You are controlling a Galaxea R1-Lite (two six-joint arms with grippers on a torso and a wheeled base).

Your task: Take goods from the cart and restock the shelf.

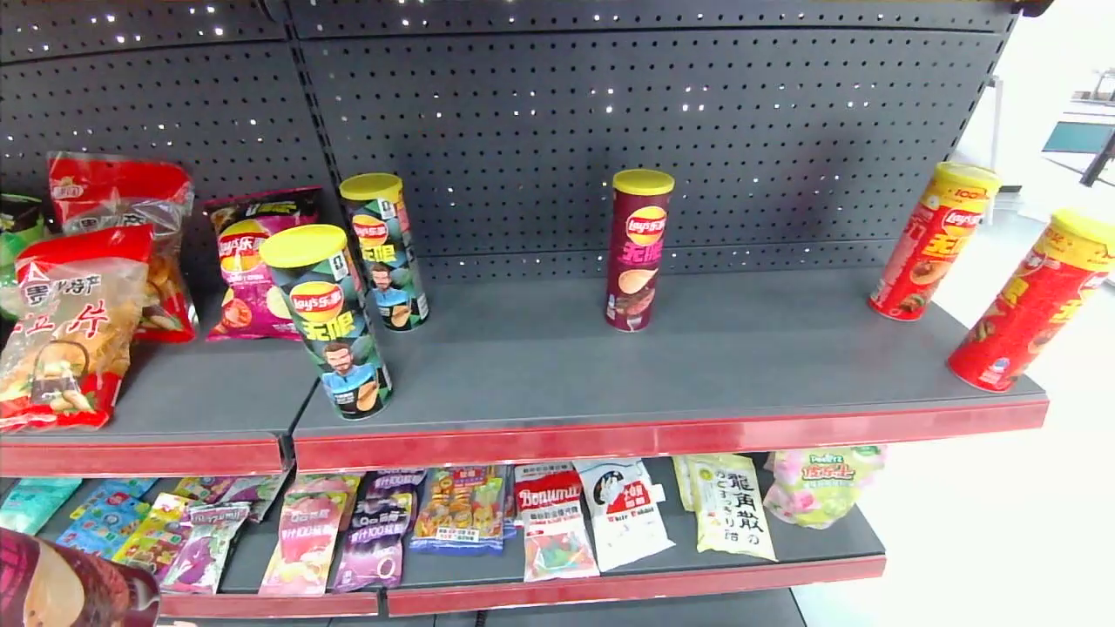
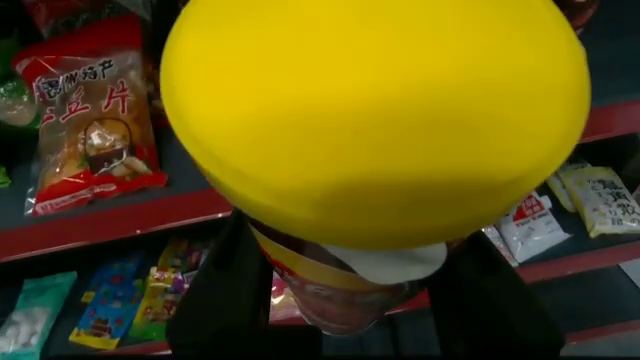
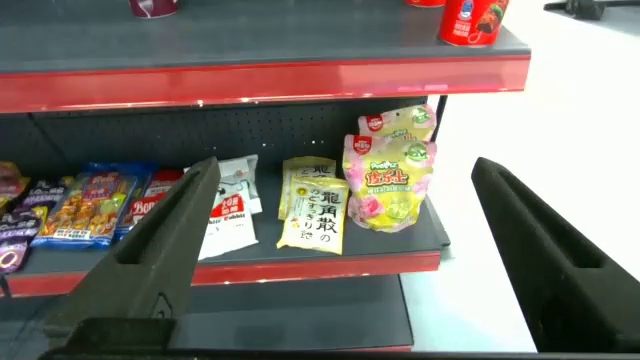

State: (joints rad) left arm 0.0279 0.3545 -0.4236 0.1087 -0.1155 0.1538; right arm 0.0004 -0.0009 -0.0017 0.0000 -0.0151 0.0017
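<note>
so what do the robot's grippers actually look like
Both are plain matte black. The right gripper has two long, flat-sided fingers that taper to blunt tips. The left gripper shows two broad dark fingers; the chip can hides the rest.

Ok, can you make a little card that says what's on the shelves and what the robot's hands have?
top shelf: two green cans, one maroon can, two red cans, chip bags at the left
lower shelf: snack packs in a row
left gripper: shut on a yellow-lidded can
right gripper: open, empty
</note>
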